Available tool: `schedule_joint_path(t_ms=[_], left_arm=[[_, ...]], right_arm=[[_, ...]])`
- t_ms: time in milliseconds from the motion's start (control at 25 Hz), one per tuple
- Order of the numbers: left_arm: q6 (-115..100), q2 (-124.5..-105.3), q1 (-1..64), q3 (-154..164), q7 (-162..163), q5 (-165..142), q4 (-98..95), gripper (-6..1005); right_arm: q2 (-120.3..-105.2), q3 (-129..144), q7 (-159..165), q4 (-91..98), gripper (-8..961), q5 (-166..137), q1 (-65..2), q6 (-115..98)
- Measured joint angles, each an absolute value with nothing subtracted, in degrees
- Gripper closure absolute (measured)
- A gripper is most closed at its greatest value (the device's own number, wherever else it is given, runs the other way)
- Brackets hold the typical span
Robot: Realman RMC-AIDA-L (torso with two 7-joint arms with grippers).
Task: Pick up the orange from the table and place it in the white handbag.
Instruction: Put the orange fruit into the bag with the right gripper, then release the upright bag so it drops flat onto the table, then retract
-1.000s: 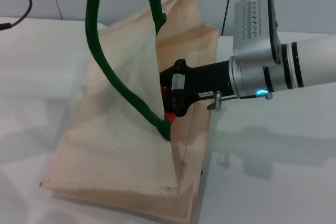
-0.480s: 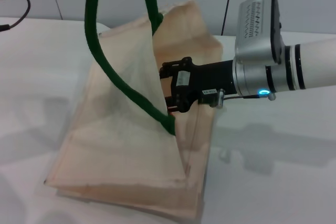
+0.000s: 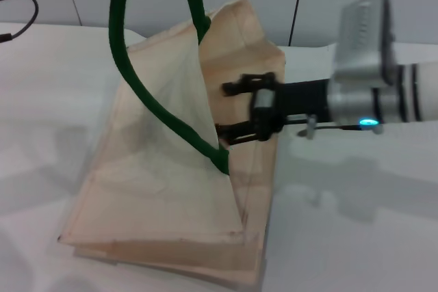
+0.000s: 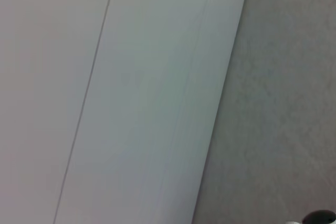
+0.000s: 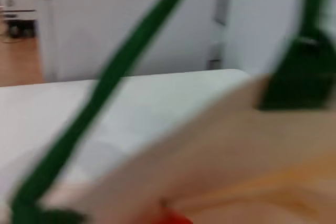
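The right arm's outer link is a smooth white tube ringed by thin black bands where it joins a silver-grey metal wrist collar. A small blue-cyan light glows on the collar's underside. A boxy silver camera housing is mounted on the wrist. Forward of the collar the body narrows to a black barrel with a short metal pin jutting below it. The right pincer [image 3: 236, 109] is black, with two thin linkage-style fingers. The left arm shows as a black link with a black cable trailing from it
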State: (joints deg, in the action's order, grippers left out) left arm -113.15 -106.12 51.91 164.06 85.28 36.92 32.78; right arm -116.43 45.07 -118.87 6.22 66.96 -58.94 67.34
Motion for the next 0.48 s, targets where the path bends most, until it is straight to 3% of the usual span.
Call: schedule_joint_path(t_ms=[240, 480], left_arm=[[-113.1, -105.99, 50.9, 164.1, 85.1, 36.9, 32.8, 821], [-111.1, -106.03, 49.9, 164.0, 85.2, 36.8, 33.0, 819]], right_arm=[[-116.05, 39.4, -116.6, 18.0, 60, 67.0, -47.4, 69.3], [-115.61, 27.9, -116.6, 21.6, 61, 67.0, -42.2, 69.8]])
